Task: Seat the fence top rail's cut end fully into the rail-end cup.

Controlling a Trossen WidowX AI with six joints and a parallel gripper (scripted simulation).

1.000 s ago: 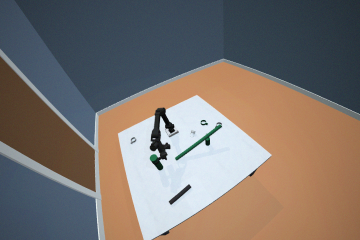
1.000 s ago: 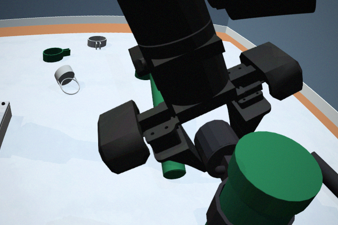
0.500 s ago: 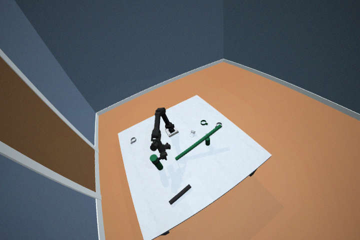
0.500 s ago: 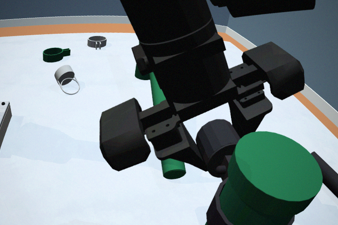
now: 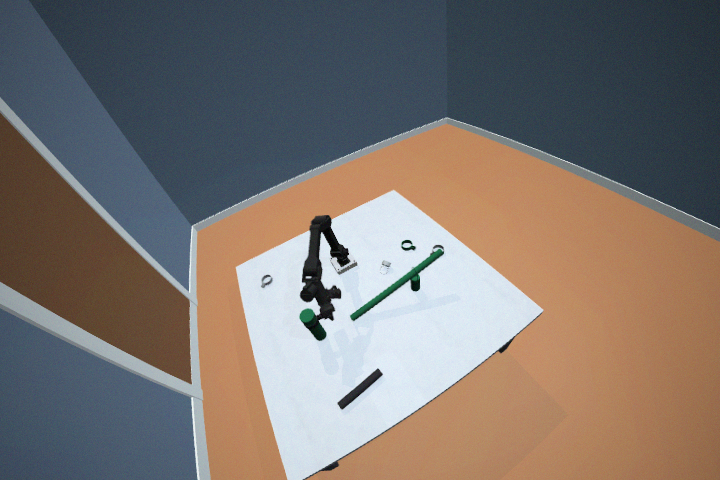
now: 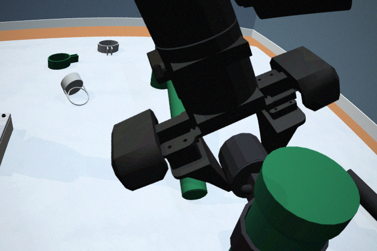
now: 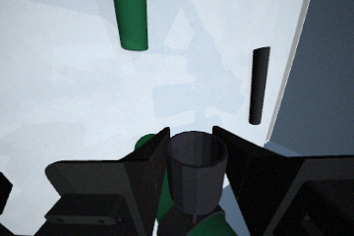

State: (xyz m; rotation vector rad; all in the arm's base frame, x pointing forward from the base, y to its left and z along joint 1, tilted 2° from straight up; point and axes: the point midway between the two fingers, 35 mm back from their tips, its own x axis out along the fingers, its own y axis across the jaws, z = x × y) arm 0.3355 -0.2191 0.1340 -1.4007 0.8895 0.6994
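Note:
The green top rail [image 5: 397, 285] [image 6: 193, 184] [image 7: 133, 25] slants over the small post [image 5: 415, 283]. Its near end is free in the air, apart from the cup. The loop cap is mostly hidden by the arm. The dark rail-end cup [image 6: 237, 153] [image 7: 195, 182] hangs beside the big green post [image 5: 308, 318] [image 6: 310, 183], with its mouth towards the rail side. The dark brace band [image 6: 237, 229] is around the post just under its cap. My gripper [image 5: 328, 316] [image 6: 248, 171] [image 7: 191, 130] is slightly open, its fingers on either side of the cup, close to its wall. It does not touch the rail.
A dark bar [image 5: 360, 388] [image 6: 373, 201] [image 7: 260, 86] lies beyond the big post. A green band [image 5: 407, 241] [image 6: 59, 61], a grey band [image 5: 438, 246] [image 6: 108, 46], a white loop cap [image 5: 385, 264] [image 6: 71, 81] and another grey band [image 5: 264, 277] lie on the table.

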